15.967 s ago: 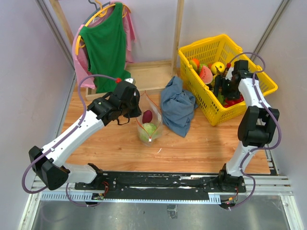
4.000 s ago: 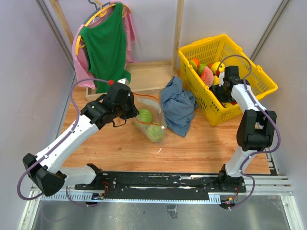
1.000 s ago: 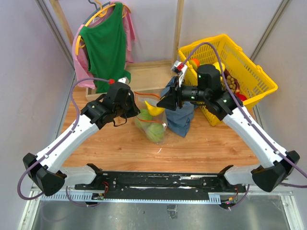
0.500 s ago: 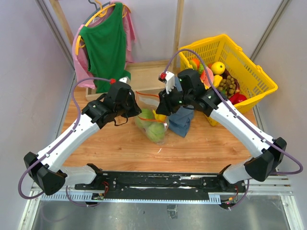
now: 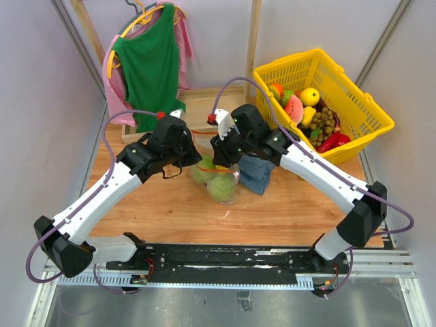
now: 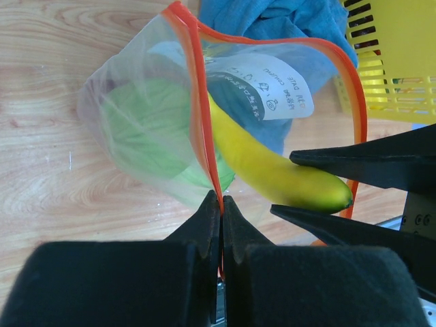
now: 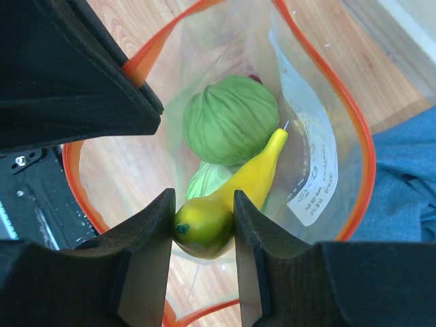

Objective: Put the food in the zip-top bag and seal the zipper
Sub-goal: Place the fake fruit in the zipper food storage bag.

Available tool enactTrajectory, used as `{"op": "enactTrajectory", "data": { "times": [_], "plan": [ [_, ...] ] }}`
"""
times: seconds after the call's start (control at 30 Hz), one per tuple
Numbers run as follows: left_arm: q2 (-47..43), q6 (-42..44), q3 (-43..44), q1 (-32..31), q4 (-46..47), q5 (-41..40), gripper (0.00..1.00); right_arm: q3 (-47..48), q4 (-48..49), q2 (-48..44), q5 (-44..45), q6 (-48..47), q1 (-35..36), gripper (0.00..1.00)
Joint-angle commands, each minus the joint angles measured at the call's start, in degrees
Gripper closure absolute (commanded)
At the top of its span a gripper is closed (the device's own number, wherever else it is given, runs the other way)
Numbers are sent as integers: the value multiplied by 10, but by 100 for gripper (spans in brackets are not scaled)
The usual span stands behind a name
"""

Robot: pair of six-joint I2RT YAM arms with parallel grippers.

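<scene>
The clear zip-top bag (image 5: 216,182) stands open on the wooden table. My left gripper (image 6: 221,201) is shut on its red-orange zipper (image 6: 197,116), holding the mouth up. My right gripper (image 7: 203,221) is shut on the thick end of a yellow banana (image 7: 235,194), right over the open mouth. The banana's thin tip points down inside the bag toward a round pale-green cabbage (image 7: 230,119) and another green piece (image 7: 204,180). Seen from above, both grippers meet at the bag, the left gripper (image 5: 193,155) beside the right gripper (image 5: 221,160). The bag's white label (image 6: 272,92) faces the cloth.
A blue-grey cloth (image 5: 257,172) lies crumpled just right of the bag. A yellow lattice basket (image 5: 289,68) at the back right holds several more toy fruits. A green shirt (image 5: 151,65) hangs on a wooden rack at the back left.
My right arm has swung left from inside the basket, carrying the banana over the cloth to the bag's mouth. The left arm and the bag have stayed put.
</scene>
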Motion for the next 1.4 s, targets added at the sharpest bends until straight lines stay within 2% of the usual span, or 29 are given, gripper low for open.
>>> {"op": "enactTrajectory", "data": {
  "times": [0.0,0.2,0.23,0.33,0.37,0.43,0.6,0.77,0.97,1.17,1.3,1.37],
  "plan": [
    [-1,1,13,4,22,9,100,-26,65,-20,56,-46,13,99],
    [-5,-2,7,4,24,10,100,-72,121,-17,33,-52,13,89],
    [-6,-2,6,4,25,10,100,-74,117,-14,29,-51,13,85],
    [-8,-2,1,4,25,8,100,-85,117,-15,27,-52,13,50],
    [-9,-3,-1,4,27,9,100,-88,117,-19,26,-52,13,44],
    [-11,-3,-3,4,27,8,100,-91,114,-30,24,-50,14,35],
    [-12,-3,-7,4,28,6,100,-72,84,-62,28,-41,13,22],
    [-13,-4,-5,4,26,7,100,-48,33,-89,53,-20,13,18],
    [-15,-3,-3,4,23,1,100,-11,-56,-89,159,-4,11,15],
    [-15,-4,-3,4,23,0,100,11,-90,-58,170,26,-6,15],
    [-13,-4,-2,4,24,0,100,15,-91,-23,135,59,-5,21],
    [-11,-4,-3,4,24,1,100,18,-95,-9,131,66,-5,30]
  ]
}}
